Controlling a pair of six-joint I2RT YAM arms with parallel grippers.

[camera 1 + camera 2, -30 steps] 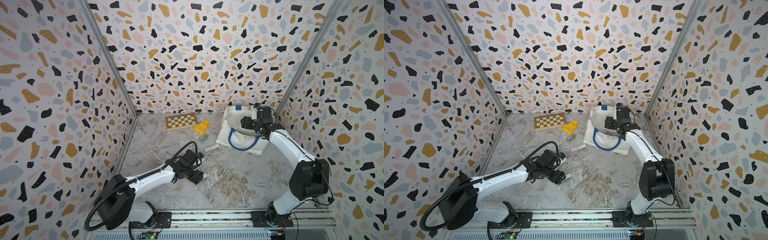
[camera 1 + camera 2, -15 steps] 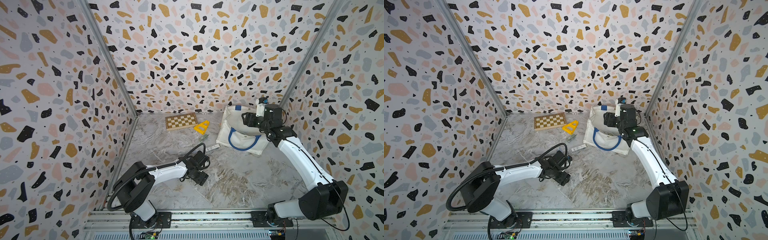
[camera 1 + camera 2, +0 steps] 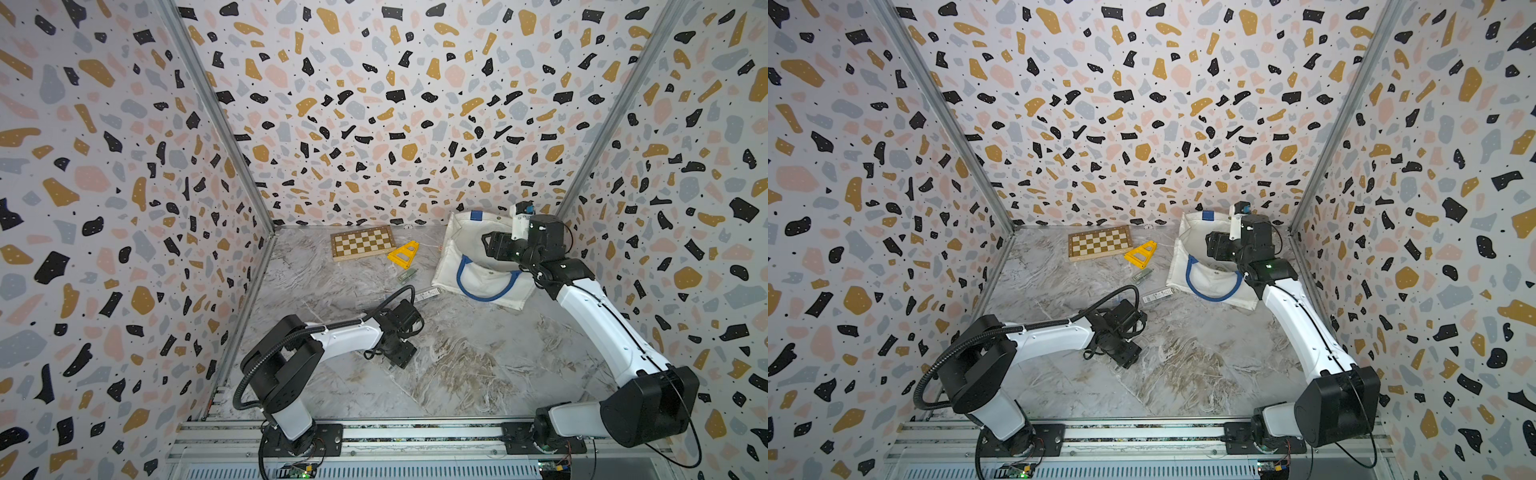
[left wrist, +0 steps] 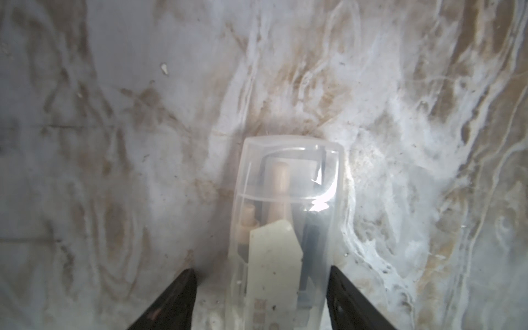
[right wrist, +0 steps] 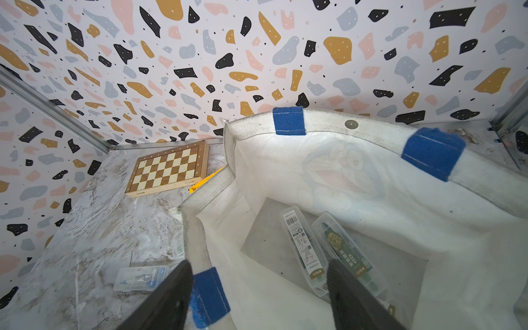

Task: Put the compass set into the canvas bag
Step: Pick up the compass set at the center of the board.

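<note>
A clear plastic compass set case (image 4: 285,228) lies flat on the marble floor. My left gripper (image 4: 260,271) is open and straddles it: one finger rests against the case's side, the other stands a little off it. In both top views the left gripper (image 3: 399,353) (image 3: 1121,353) hides that case. The white canvas bag (image 3: 486,286) (image 3: 1208,286) with blue handles lies at the back right, mouth open. My right gripper (image 5: 258,263) (image 3: 494,245) is open over the bag's near rim, beside a blue tab (image 5: 210,294). Two clear cases (image 5: 303,248) (image 5: 343,251) lie inside the bag.
A chessboard (image 3: 362,243) and a yellow set square (image 3: 403,254) lie by the back wall. Two more clear cases (image 3: 428,294) (image 3: 407,274) lie on the floor left of the bag. Patterned walls close in three sides; the rail runs along the front.
The left gripper has slid a little toward the front right, low over the floor, and its arm has swung round. The right arm's elbow has swung out right while its gripper stays at the bag.
</note>
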